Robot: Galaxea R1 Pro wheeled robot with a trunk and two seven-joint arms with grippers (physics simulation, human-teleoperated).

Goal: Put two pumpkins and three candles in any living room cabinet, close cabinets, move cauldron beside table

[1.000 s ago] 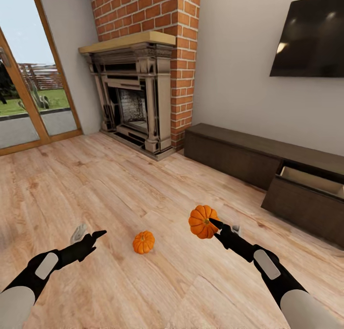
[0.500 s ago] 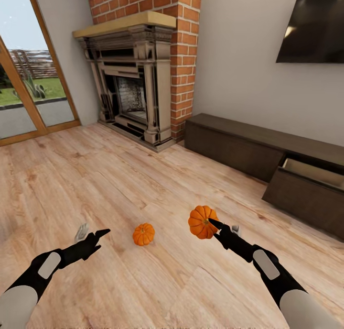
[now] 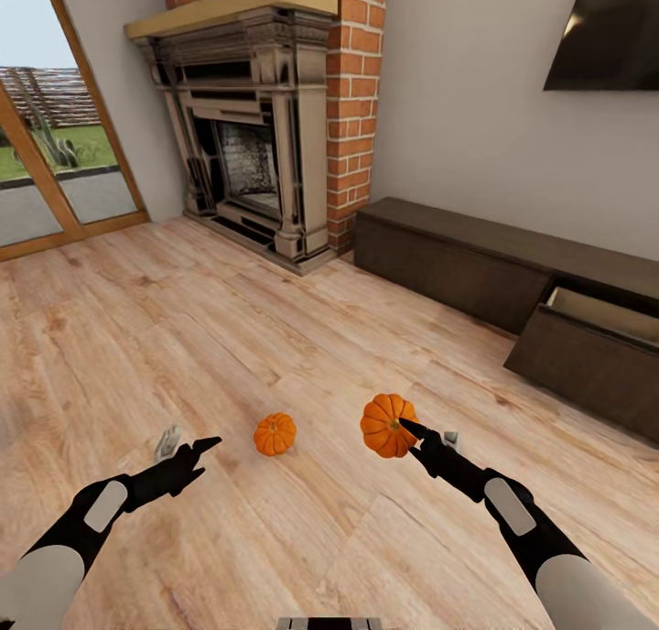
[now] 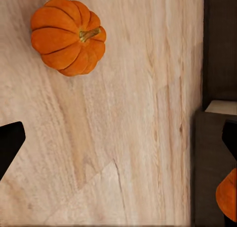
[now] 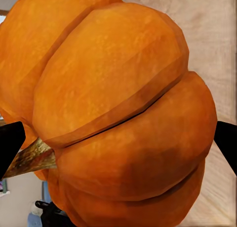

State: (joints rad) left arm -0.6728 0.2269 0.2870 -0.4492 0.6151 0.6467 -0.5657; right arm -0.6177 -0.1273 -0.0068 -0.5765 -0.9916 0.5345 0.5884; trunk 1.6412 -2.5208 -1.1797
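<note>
One pumpkin [image 3: 387,424] is up off the wood floor [image 3: 229,337], gripped in the right hand [image 3: 409,431]. The other pumpkin [image 3: 275,434] sits on the floor between the arms, beside the spread, empty left hand [image 3: 188,446]. The cabinet [image 3: 513,291] along the wall has one drawer [image 3: 586,355] pulled out.

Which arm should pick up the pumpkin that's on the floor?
The left. The right gripper already holds a pumpkin, while the left gripper is open and empty. The pumpkin on the floor lies just ahead of it, between the two arms and nearer the left one.
</note>
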